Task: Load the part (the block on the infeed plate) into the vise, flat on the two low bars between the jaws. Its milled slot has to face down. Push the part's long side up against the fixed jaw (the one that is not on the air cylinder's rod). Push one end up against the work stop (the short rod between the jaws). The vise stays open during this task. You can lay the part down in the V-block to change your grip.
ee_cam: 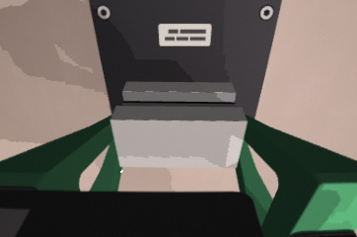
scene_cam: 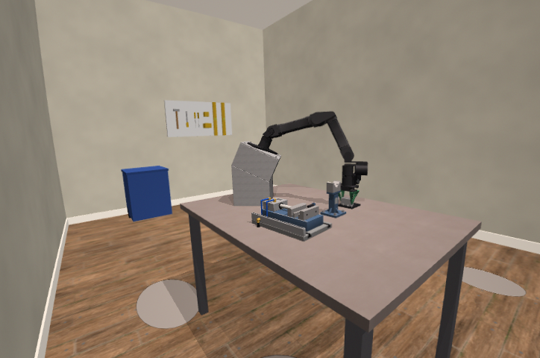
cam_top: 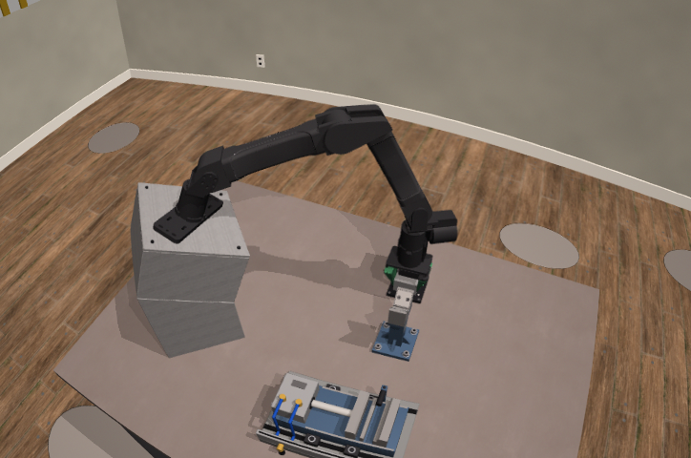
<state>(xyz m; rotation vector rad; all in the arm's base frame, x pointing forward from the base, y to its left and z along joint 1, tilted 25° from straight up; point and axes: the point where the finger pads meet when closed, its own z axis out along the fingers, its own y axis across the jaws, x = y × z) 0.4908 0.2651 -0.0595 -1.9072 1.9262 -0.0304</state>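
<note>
The part (ee_cam: 178,135) is a light grey block lying on the dark infeed plate (ee_cam: 183,49). A darker grey step (ee_cam: 178,92) runs along its far long side. My gripper (ee_cam: 178,118) points straight down over the plate, and its green fingers press on the block's two short ends; it is shut on the part. In the top view the gripper (cam_top: 408,281) stands low behind the V-block (cam_top: 399,313), and the part shows between them. The open vise (cam_top: 338,415) lies nearer the table's front, with the work stop rod (cam_top: 381,395) between its jaws.
The V-block stands on a blue post and base (cam_top: 395,341), close in front of the infeed plate (scene_cam: 348,206). The arm's grey pedestal (cam_top: 189,264) is at the left. The vise's air cylinder (cam_top: 295,397) with blue hoses is on its left end.
</note>
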